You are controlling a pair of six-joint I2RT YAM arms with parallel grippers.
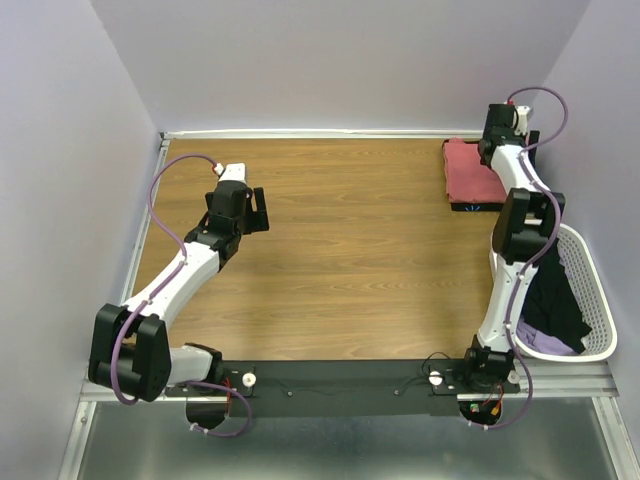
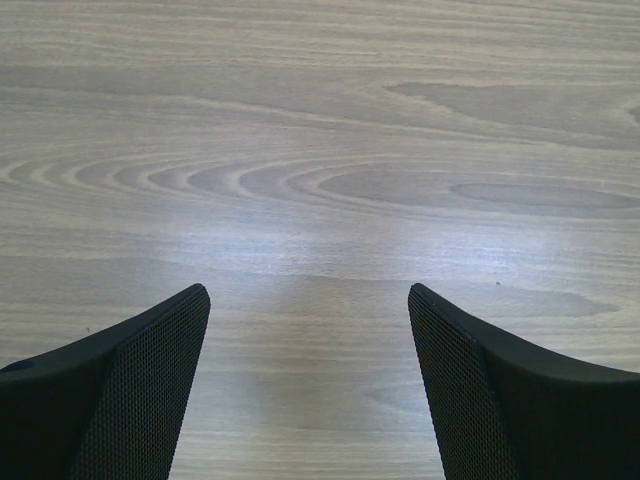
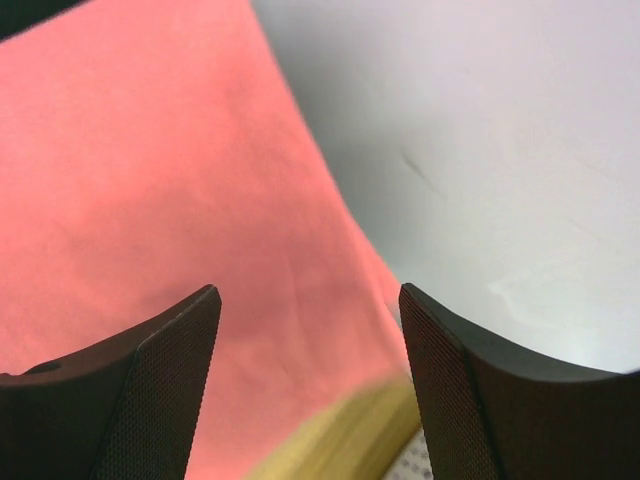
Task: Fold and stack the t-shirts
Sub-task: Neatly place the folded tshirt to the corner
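Observation:
A folded coral-pink t-shirt (image 1: 470,172) lies at the table's far right on top of a black t-shirt with a tiny light-blue mark (image 1: 476,208). My right gripper (image 1: 492,146) hovers over the pink shirt's far right edge; in the right wrist view it (image 3: 308,300) is open and empty, with the pink cloth (image 3: 150,180) beneath. A black t-shirt (image 1: 556,295) and a lilac one (image 1: 545,343) lie in the white basket. My left gripper (image 1: 259,210) is open and empty above bare wood at the left; in the left wrist view (image 2: 308,300) only table shows.
The white slatted plastic basket (image 1: 598,300) stands at the table's right edge beside the right arm. Lilac walls close in the left, back and right sides. A metal rail runs along the near edge (image 1: 350,375). The wooden table (image 1: 350,260) spans the middle.

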